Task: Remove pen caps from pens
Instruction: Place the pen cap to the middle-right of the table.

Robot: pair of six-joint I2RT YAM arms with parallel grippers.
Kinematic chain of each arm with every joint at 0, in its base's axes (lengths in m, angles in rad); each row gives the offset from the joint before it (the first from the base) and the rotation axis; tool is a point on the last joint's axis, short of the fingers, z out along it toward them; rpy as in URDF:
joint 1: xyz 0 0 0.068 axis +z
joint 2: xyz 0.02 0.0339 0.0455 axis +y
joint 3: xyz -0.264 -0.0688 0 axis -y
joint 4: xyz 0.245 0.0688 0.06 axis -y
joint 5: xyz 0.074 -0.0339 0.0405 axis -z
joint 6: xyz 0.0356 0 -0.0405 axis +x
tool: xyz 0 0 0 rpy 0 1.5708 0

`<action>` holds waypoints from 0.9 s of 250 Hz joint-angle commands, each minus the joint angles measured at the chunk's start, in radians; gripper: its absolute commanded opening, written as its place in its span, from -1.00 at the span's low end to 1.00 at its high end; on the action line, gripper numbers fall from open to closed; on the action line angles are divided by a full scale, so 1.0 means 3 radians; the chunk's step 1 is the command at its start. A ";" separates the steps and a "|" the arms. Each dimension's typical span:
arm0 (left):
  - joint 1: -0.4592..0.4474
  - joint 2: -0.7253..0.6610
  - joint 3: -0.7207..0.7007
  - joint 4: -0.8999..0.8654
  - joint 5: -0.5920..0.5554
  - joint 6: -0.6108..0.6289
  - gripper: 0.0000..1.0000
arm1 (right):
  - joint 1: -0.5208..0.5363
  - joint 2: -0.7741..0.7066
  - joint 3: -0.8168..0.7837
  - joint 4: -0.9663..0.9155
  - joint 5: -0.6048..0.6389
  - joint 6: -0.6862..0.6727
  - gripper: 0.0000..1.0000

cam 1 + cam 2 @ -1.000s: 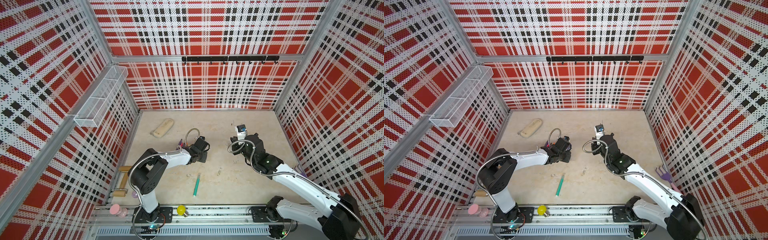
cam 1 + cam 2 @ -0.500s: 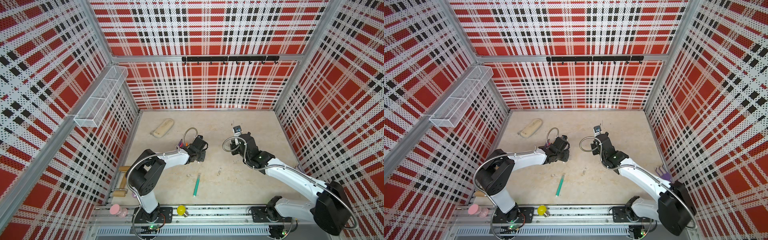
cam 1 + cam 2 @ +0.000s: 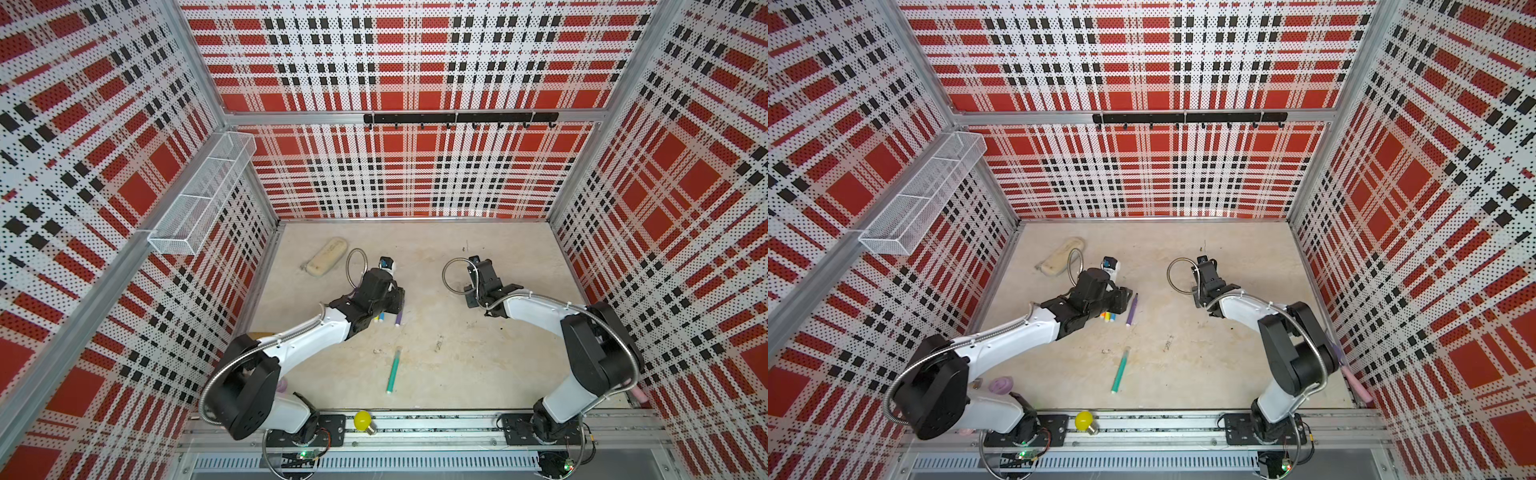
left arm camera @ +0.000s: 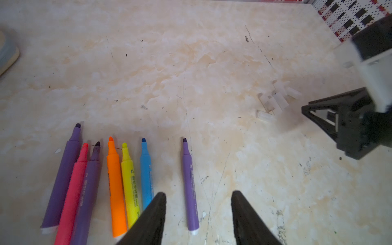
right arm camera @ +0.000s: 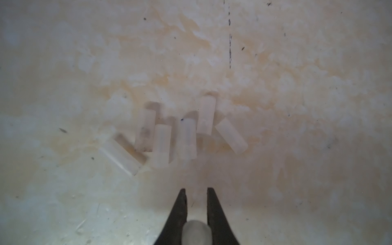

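Left pincer [image 4: 198, 196] spread wide, right pincer [image 5: 196, 189] clamped.

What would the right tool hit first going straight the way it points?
Most likely the loose pen caps lying just ahead of the right tool; depth is unclear, so it might touch the table short of them.

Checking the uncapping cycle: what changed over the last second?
Left gripper opened and let go of the purple pen, now on the table. Right arm folded back; right gripper stays shut on a cap, above the loose caps. Teal pen unmoved.
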 commanded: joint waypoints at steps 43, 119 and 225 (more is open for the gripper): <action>-0.0215 -0.0606 -0.0299 -0.0266 -0.0191 0.0028 0.11 | 0.0006 0.0029 0.0081 0.0068 0.0031 -0.0046 -0.78; -0.0477 -0.1099 -0.0637 -0.0481 -0.0134 -0.0227 0.15 | 0.0006 0.0074 0.0113 0.0057 -0.0007 -0.0058 -0.57; -0.1150 -0.1284 -0.1162 -0.0677 -0.0439 -0.0824 0.22 | 0.0006 -0.0064 0.0085 0.0057 -0.0049 -0.0051 -0.37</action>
